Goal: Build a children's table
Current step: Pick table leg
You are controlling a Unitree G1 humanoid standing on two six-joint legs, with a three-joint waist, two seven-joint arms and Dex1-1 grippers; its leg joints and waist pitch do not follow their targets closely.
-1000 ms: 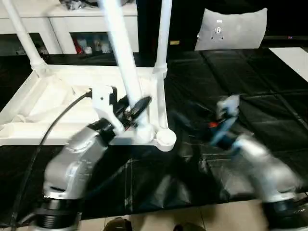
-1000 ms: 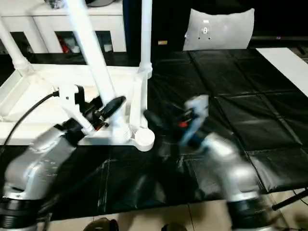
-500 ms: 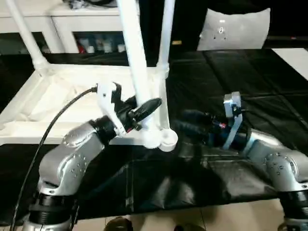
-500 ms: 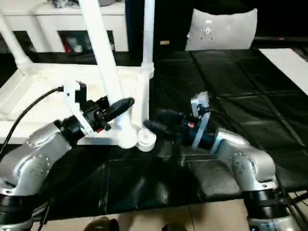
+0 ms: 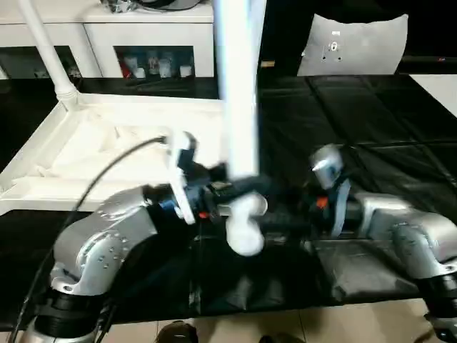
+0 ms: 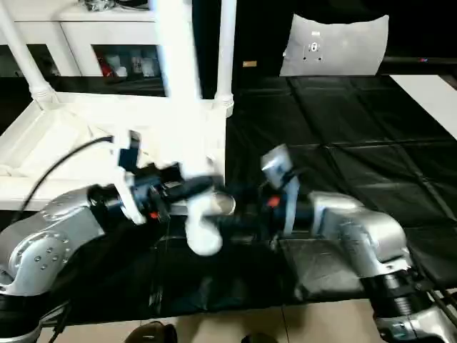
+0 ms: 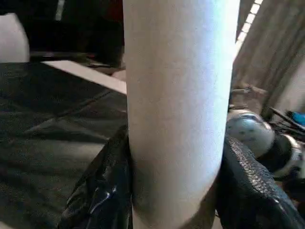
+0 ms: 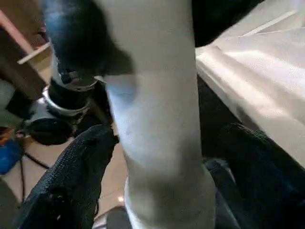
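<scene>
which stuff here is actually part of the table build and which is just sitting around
Part of the job:
- upturned white table top
- legs already standing in its sockets
- loose leg, gripped by the left claw, right claw around its end

Lying about:
- grey-white panel at the back
- shelf unit with small items

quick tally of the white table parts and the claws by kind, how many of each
tube legs: 3 (standing far left, standing far right, one gripped)
table top: 1
claws: 2 (left claw, right claw)
total: 6
</scene>
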